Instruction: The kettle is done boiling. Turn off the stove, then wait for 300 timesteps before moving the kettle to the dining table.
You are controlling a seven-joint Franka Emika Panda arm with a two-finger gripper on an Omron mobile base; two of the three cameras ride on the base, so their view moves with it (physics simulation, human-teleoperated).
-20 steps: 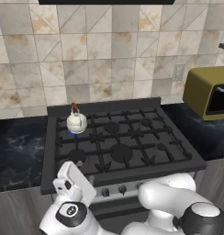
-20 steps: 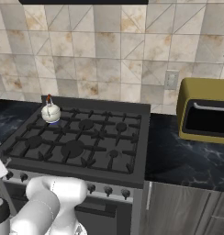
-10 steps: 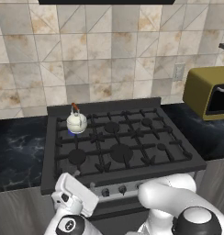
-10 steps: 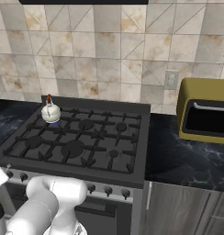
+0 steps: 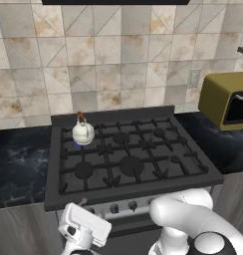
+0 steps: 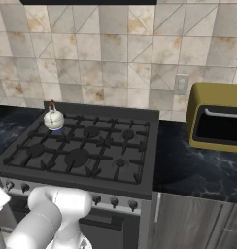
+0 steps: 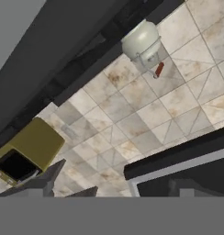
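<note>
The small white-silver kettle [image 5: 83,132] [image 6: 54,119] with its red-orange handle stands on the back left burner of the black stove [image 5: 143,172] [image 6: 135,160]. A faint blue glow shows under it. My gripper [image 5: 80,205] hangs low in front of the stove's left front corner, just below the row of dark knobs [image 5: 133,204] [image 6: 114,202]. It is open and holds nothing. The hand view looks up past the stove's dark edge [image 7: 63,59] to the kettle [image 7: 142,43].
An olive-yellow toaster oven [image 5: 225,99] [image 6: 217,116] [image 7: 29,149] sits on the black marble counter [image 6: 198,170] right of the range. More black counter [image 5: 19,159] lies to the left. A tiled wall [image 5: 118,64] rises behind, with a dark range hood [image 7: 178,160] overhead.
My hand has sunk lower in front of the stove's left front corner. The kettle and the rest stay as they were.
</note>
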